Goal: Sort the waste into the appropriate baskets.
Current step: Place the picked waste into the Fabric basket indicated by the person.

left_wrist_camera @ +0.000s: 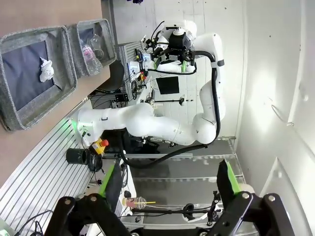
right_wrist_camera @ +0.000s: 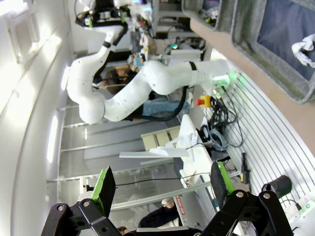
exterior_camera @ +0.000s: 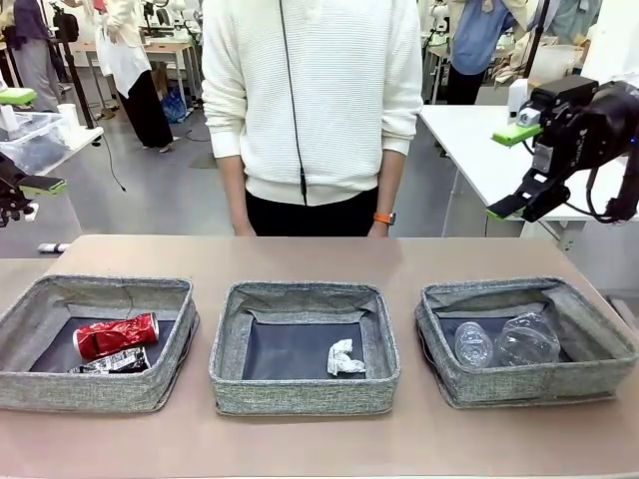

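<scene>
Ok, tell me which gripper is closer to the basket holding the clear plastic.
Right. The right gripper hangs open above and just behind the right basket with the clear bottle and cup; the left gripper sits open at the table's far left edge, beyond two other baskets.

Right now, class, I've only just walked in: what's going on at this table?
Nobody is handling anything. The waste lies sorted in three baskets: a red can and a black-and-silver can in the left basket, a paper wad in the middle basket, a cup and bottle in the right basket. The left gripper and right gripper are raised, open and empty. A person stands behind the table.
</scene>
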{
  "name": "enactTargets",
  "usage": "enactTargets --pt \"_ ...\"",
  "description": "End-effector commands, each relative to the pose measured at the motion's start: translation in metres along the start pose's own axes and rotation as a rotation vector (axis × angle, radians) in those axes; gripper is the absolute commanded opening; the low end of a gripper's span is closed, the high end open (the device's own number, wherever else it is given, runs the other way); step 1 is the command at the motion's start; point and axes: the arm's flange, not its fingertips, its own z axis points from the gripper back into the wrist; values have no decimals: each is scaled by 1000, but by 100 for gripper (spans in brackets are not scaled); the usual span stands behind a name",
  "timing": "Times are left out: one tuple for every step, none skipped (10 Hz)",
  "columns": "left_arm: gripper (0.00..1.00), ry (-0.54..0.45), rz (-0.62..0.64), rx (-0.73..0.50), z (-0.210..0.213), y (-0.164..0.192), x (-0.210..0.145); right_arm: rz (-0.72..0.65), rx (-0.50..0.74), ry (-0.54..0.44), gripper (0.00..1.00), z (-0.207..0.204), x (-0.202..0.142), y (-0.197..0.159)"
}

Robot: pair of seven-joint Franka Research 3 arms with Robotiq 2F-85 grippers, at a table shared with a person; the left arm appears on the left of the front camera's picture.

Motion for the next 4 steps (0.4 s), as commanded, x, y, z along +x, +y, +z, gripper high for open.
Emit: enactTargets --pt "100 3 -26 -24 0 -2 1 14 15 -22 100 -2 1 1" --pt "100 3 -26 -24 0 -2 1 14 15 -22 100 -2 1 1" --pt "100 3 -26 -24 0 -2 1 14 15 -22 100 -2 1 1" --pt "100 3 -26 -24 0 -2 1 14 15 -22 100 -2 1 1"
